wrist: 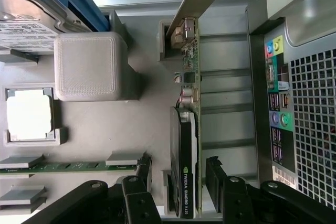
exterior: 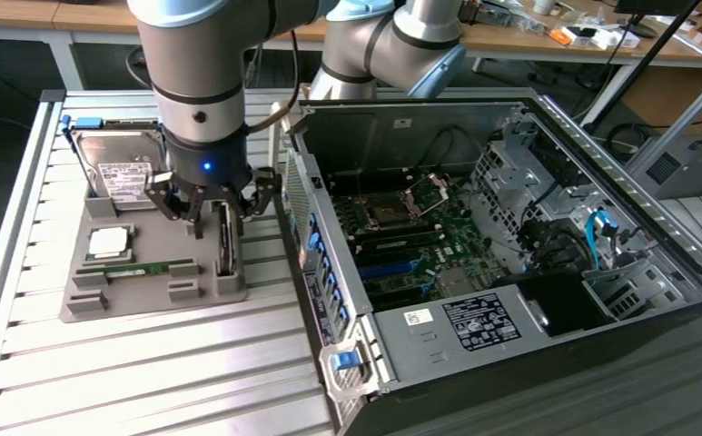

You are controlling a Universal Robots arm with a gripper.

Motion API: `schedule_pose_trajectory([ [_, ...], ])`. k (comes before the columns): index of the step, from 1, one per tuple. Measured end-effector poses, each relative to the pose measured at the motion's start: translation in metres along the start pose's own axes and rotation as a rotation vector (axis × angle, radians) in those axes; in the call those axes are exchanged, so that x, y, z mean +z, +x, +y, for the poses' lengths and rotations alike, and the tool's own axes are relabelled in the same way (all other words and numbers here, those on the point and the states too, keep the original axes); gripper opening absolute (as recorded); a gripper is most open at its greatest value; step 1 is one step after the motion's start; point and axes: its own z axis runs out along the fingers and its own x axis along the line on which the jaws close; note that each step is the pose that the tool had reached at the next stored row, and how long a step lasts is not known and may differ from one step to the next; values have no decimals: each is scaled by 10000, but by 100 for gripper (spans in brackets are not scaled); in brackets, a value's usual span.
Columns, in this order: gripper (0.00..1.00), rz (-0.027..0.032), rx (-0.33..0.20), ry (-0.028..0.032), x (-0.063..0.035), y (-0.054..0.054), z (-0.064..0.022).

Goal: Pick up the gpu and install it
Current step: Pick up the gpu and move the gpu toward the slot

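Wrist view: the gpu (wrist: 185, 145), stood on edge in the grey parts holder (wrist: 105, 129) at the exterior view's left of the computer case (exterior: 387, 132), is straddled by the gripper (wrist: 178, 182), jaws apart and unclamped; pick-up is judged in hand, and square closing on both faces is called for.

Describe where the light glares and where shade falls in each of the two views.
Exterior view: light glares off the ribbed metal table at the exterior view's left, while the inside of the open computer case sits in shade. Wrist view: the processor lid is washed out nearly white, and the raised grey block throws a soft shadow on the tray.
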Motion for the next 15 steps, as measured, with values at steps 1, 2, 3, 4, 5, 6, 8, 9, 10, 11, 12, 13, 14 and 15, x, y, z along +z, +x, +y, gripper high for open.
schedule_pose_trajectory([
  [1, 54, 0, 0, 0, 4, 0, 0],
  [2, 54, 0, 0, 0, 8, 0, 0],
  [3, 54, 0, 0, 0, 13, 0, -1],
  [4, 54, 0, 0, 0, 17, 0, -1],
  [5, 54, 0, 0, 0, 22, 0, -1],
  [6, 54, 0, 0, 0, 27, 1, -1],
  [8, 54, 0, -1, 0, 38, 1, -2],
  [9, 54, 0, -1, 0, 42, 1, -2],
  [10, 54, 0, -1, 0, 47, 1, -2],
  [11, 54, 0, 0, 0, 52, 1, -2],
  [12, 54, 0, -1, 0, 56, 1, -3],
  [13, 54, 0, 0, 0, 61, 1, -3],
  [14, 54, 0, 0, 0, 65, 1, -3],
  [15, 54, 0, 0, 0, 70, 2, -3],
])
